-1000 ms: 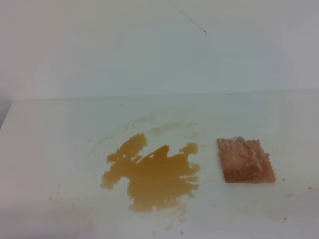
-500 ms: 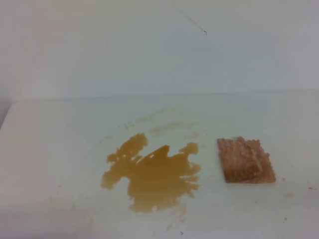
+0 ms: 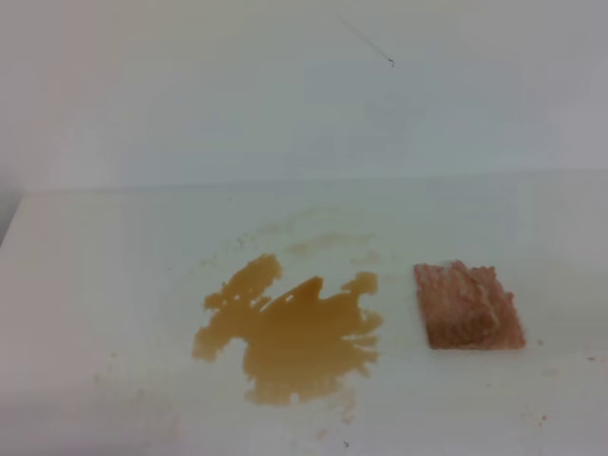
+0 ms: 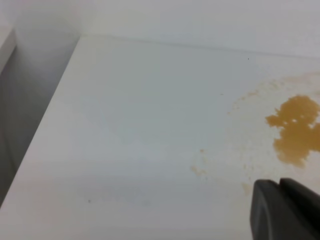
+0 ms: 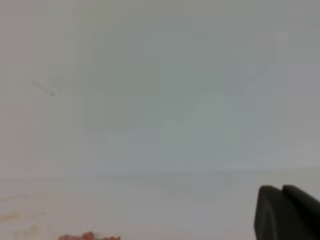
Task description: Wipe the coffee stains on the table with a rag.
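Note:
The coffee stains [image 3: 290, 332] form an amber-brown puddle with ragged edges on the white table [image 3: 114, 285], with faint tan smears behind it. The pinkish-brown rag [image 3: 467, 306] lies flat to the right of the puddle, apart from it. Neither gripper shows in the exterior high view. In the left wrist view part of the puddle [image 4: 296, 130] is at the right edge, and only a dark fingertip [image 4: 282, 210] of the left gripper shows at the bottom right. In the right wrist view the rag's top edge [image 5: 87, 236] peeks in at the bottom, and a dark fingertip [image 5: 285, 212] shows.
A plain white wall [image 3: 304, 85] rises behind the table's far edge. The table's left edge [image 4: 45, 125] drops off beside a grey gap. Small specks dot the tabletop near the front right [image 3: 541, 416].

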Controlling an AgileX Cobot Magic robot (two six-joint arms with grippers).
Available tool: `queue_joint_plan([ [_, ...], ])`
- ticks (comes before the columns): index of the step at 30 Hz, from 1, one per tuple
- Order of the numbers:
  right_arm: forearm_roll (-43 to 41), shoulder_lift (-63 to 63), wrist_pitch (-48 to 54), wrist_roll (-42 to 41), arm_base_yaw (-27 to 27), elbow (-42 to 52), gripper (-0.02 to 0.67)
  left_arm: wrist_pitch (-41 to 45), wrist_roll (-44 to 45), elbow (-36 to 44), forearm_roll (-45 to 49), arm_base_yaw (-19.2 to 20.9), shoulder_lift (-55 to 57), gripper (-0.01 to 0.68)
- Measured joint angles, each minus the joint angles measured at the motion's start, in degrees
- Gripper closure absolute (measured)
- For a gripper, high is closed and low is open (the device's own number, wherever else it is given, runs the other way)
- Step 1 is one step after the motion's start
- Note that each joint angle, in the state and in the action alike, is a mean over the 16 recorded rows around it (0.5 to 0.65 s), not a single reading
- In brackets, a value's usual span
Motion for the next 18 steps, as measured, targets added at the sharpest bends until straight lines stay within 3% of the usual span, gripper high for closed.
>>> queue_joint_plan([
  [11,20.1,18.8,14.8,-20.1,0.0,-14.0,0.652,0.0,0.0,0.0,0.0,0.0,0.0,0.675],
  [18,36.3,27.0,18.8,-27.3,0.0,-17.4,0.652,0.0,0.0,0.0,0.0,0.0,0.0,0.675],
])
